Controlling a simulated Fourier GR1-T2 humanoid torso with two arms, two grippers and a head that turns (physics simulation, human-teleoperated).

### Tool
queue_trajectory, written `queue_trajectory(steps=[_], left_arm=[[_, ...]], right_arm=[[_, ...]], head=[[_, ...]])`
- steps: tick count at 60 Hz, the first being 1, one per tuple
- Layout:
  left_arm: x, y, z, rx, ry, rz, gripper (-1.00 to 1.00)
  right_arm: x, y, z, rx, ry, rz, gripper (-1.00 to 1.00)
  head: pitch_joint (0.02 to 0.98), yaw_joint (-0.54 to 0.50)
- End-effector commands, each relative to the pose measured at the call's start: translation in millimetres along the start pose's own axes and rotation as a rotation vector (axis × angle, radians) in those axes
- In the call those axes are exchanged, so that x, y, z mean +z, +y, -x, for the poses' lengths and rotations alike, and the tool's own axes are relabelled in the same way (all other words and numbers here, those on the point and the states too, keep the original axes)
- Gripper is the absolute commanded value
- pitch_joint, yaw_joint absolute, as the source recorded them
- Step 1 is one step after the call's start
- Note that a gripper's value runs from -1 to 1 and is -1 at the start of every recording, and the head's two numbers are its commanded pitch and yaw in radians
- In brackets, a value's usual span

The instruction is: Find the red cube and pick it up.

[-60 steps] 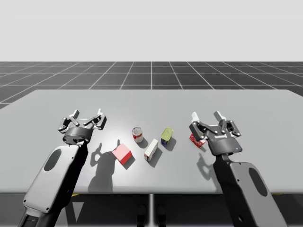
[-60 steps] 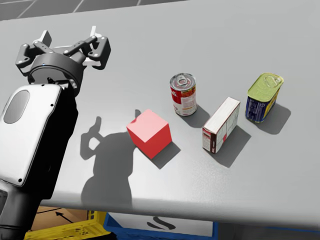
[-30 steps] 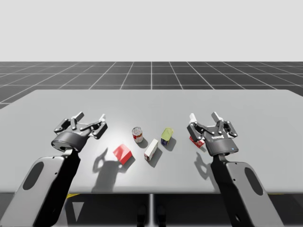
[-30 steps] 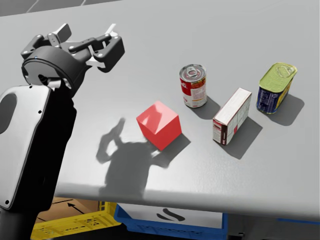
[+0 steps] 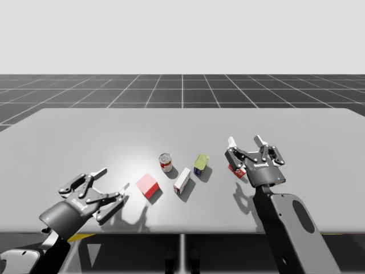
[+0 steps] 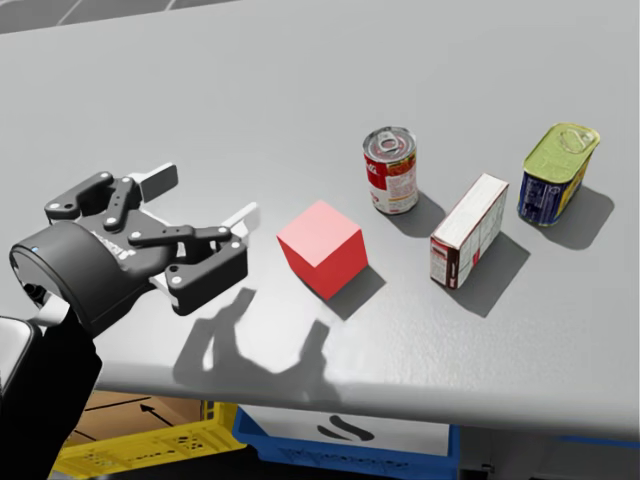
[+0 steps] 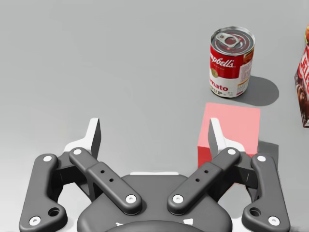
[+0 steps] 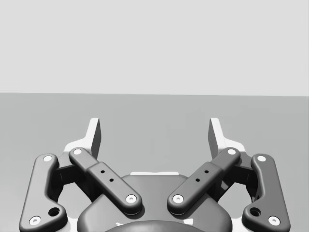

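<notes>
Two grippers are up over the grey counter (image 5: 182,123), and neither holds anything; my left gripper (image 6: 205,196) sits low near the counter's near edge, its fingers spread wide with bare surface between them. The red cube (image 6: 322,247) rests on the counter just beside that gripper, apart from it, with a clear strip of counter between the nearer fingertip and the cube's face; in the left wrist view the cube lies ahead of one finger and off to that side, not in the gap between the two. Beyond the cube stands a red-and-white round can (image 6: 391,170), upright and near it but not touching; a white box (image 6: 468,230) lies on its long side further along, and a blue tin with a yellow-green lid (image 6: 557,172) stands past that, each apart from the next. My right gripper (image 5: 245,141) hovers at the other end of that row, well apart from the cube, fingers likewise spread and empty; a small red object (image 5: 236,169) lies on the counter partly hidden behind it, and I cannot tell what it is.
</notes>
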Motion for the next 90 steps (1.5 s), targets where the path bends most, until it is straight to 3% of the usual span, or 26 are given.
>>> queue_trajectory(steps=[1, 20, 68, 72, 73, 75, 85, 90], left_arm=[[14, -17.1, 33, -0.016, 0.079, 0.090, -1.00], [-1, -30.9, 57, 0.034, 0.119, 0.161, -1.00], [-72, -48.9, 52, 0.101, 0.144, 0.146, -1.00], [-73, -49.2, 54, 0.094, 0.143, 0.138, -0.80], [-73, -49.4, 55, 0.095, 0.145, 0.141, 0.43], [-72, -50.1, 57, 0.083, 0.145, 0.142, 0.96], [-69, -52.4, 60, 0.060, 0.148, 0.159, 1.00], [-68, -55.9, 61, 0.043, 0.148, 0.173, 1.00]], right_arm=[[0, -0.3, 1, 0.000, 0.003, 0.001, -1.00], [-1, -1.0, 1, -0.008, 0.004, 0.003, -1.00], [-1, -4.0, -3, -0.016, -0.005, 0.008, -1.00], [-1, -4.2, -4, -0.018, -0.006, 0.009, -1.00], [-1, -4.3, -4, -0.018, -0.007, 0.009, -1.00], [-1, -4.4, -4, -0.018, -0.007, 0.008, -1.00], [0, -4.7, -5, -0.018, -0.009, 0.010, -1.00], [0, -5.1, -5, -0.018, -0.010, 0.011, -1.00]], head=[[0.918, 0.25], [0.924, 0.26], [0.909, 0.24], [0.903, 0.24], [0.899, 0.24], [0.895, 0.24], [0.870, 0.24], [0.808, 0.24]])
